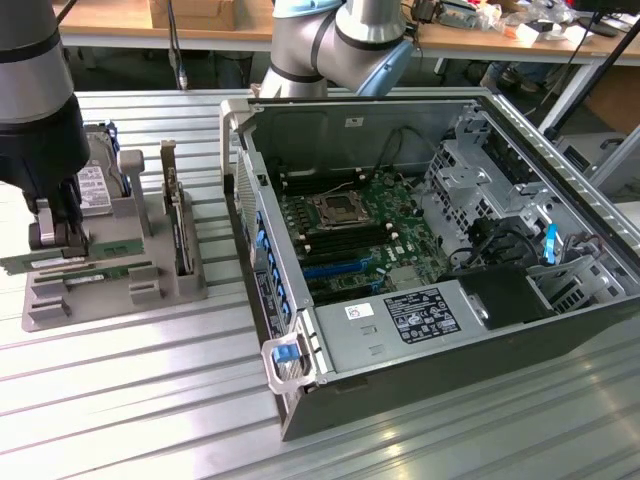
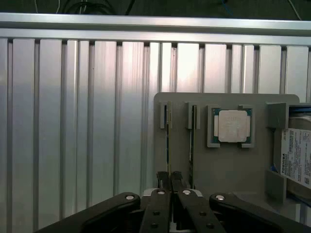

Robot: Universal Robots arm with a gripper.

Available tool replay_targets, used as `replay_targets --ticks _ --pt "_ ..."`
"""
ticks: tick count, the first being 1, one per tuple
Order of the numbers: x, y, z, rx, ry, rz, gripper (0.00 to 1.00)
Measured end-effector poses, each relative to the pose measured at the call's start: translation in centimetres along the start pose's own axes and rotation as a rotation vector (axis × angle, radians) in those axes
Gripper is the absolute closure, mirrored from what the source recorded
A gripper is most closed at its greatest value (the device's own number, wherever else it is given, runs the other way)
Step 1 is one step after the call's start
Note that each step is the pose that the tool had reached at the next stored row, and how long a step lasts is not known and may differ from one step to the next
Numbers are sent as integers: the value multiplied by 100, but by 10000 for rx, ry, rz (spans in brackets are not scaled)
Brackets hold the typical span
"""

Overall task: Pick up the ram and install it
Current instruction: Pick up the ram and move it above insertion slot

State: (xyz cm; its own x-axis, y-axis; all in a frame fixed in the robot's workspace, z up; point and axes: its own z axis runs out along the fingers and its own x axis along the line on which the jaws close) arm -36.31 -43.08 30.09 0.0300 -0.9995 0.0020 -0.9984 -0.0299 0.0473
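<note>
While it hangs on edge just above the grey holder (image 2: 228,170) on the bench (image 2: 73,121), the ram (image 2: 168,141) passes between the nearly closed fingers of the end effector (image 2: 169,178), which clamp its top edge; in the exterior view its long axis runs nine to three o'clock.

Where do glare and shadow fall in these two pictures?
Exterior view: bright streaks glare on the table, and the case is dim inside. Wrist view: the table's slats shine white, while the end effector, shut on the ram, is dark.
</note>
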Motion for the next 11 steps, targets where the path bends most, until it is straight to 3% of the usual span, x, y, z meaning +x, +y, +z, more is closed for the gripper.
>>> replay_targets --ticks 11 --pt "0 8 -173 0 0 0 88"
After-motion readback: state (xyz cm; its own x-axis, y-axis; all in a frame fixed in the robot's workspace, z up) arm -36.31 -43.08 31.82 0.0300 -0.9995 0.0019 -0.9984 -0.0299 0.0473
